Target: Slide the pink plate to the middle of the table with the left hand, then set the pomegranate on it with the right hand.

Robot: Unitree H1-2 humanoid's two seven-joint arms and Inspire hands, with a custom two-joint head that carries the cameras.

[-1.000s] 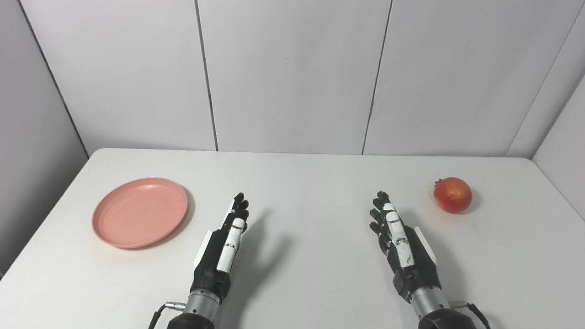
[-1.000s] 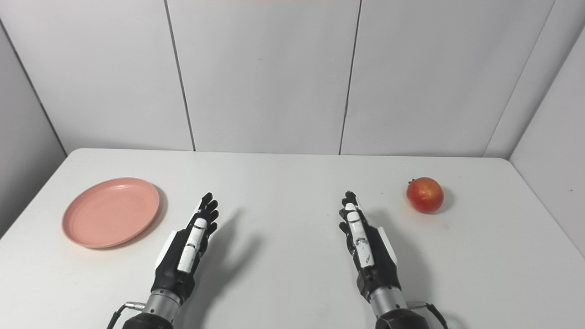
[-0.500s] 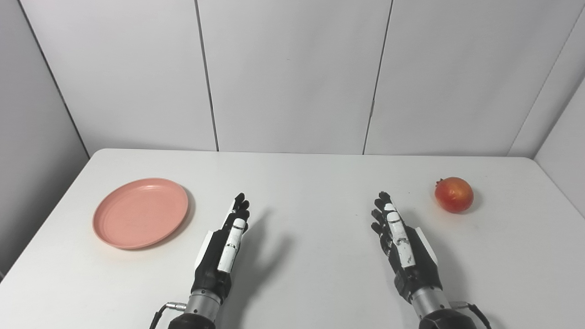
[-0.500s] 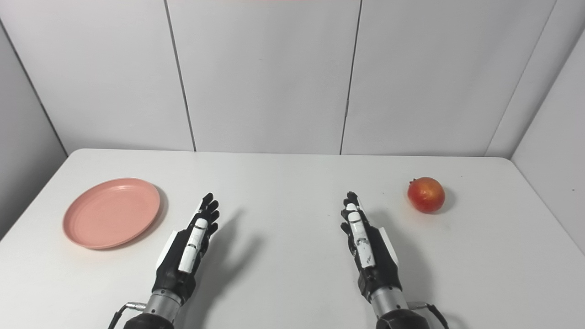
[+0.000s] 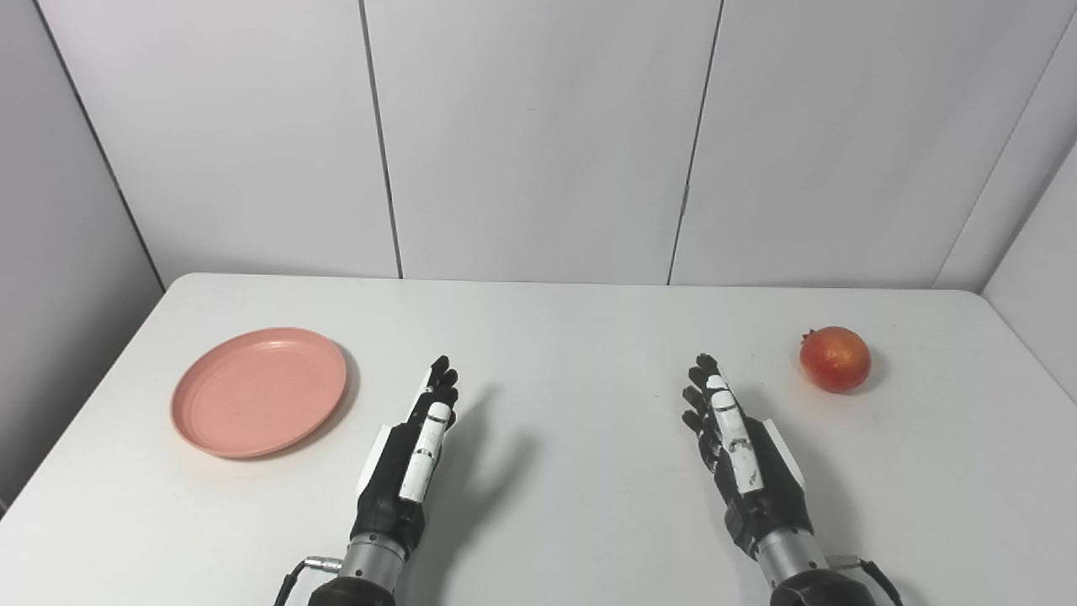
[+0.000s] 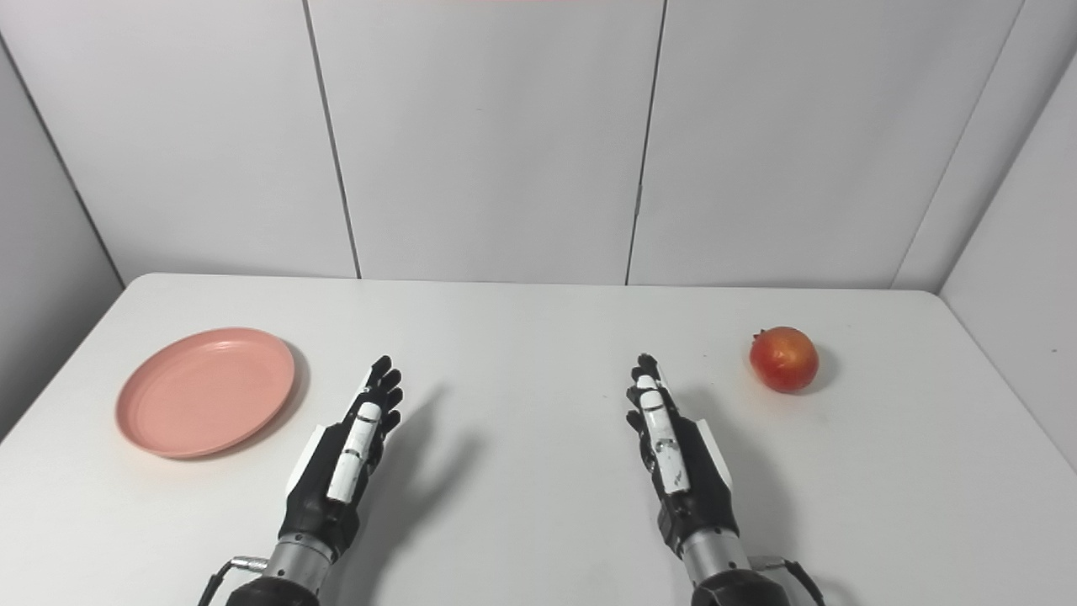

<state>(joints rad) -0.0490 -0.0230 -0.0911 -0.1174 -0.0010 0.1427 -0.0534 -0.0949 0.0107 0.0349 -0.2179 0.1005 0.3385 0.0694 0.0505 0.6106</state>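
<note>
Left eye view: round pink plastic plate (image 5: 258, 392) over on the left of the white tabletop (image 5: 572, 337), red pomegranate (image 5: 835, 359) far right. Left hand (image 5: 410, 459) and right hand (image 5: 742, 450) both flat, fingers straight out, empty, well apart from either.

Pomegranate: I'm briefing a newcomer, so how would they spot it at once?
Start at the white table and look to its right side, beyond the right hand. The pomegranate sits there alone: a round red-orange fruit with a small crown, unlike the flat pink plate.
</note>
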